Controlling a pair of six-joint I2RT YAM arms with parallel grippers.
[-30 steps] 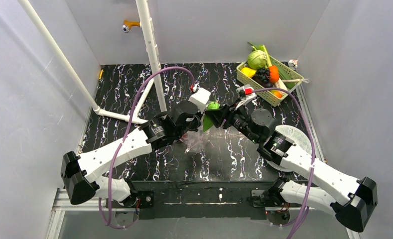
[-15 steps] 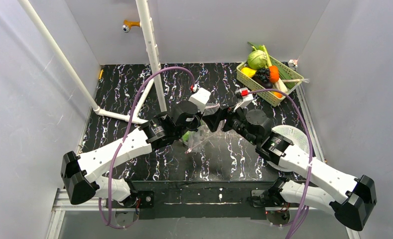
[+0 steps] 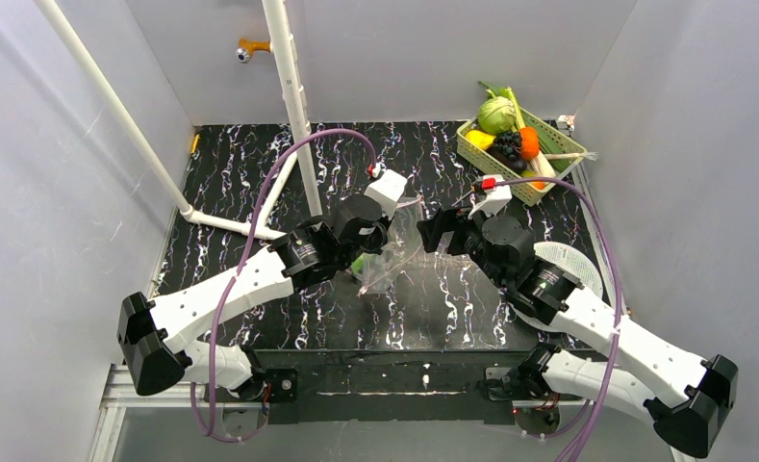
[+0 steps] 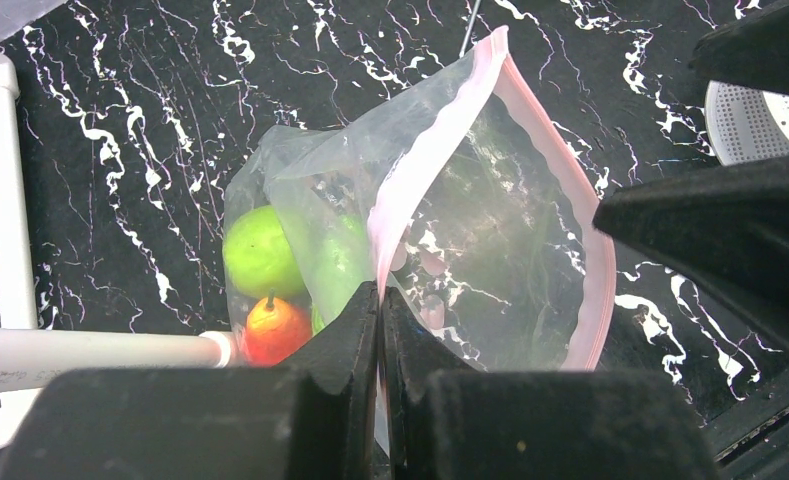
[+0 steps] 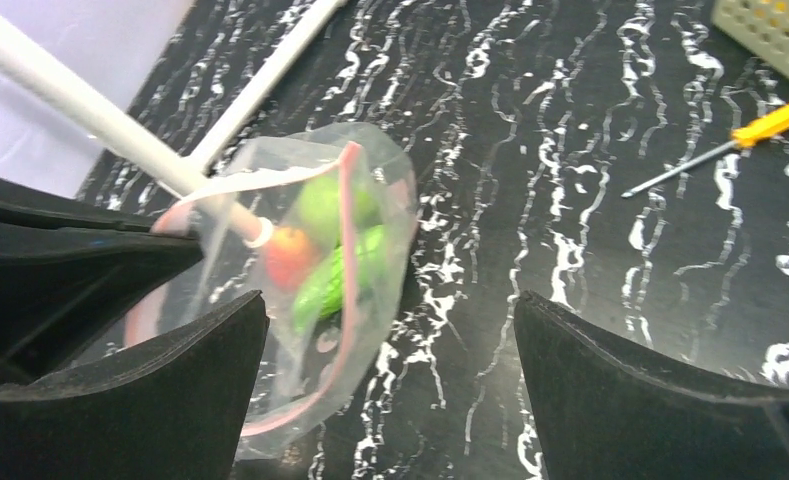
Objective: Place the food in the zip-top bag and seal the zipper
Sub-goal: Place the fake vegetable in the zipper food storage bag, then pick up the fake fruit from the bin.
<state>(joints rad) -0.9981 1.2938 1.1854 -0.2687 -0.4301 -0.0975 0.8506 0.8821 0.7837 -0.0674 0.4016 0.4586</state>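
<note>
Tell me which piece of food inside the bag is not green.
The small orange-red fruit with a stem, inside the bag. The round fruit and the long piece beside it are both green.

Top cam sits high behind the arm bases looking down over the whole table [image 3: 240, 164], while both wrist cams hang way closer, left one staring almost straight down, right one angled in from the opposite side, and all three catch the zip-top bag [image 3: 390, 265].

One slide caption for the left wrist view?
Left gripper pinches the open zip-top bag at its pink zipper; food inside.
</note>
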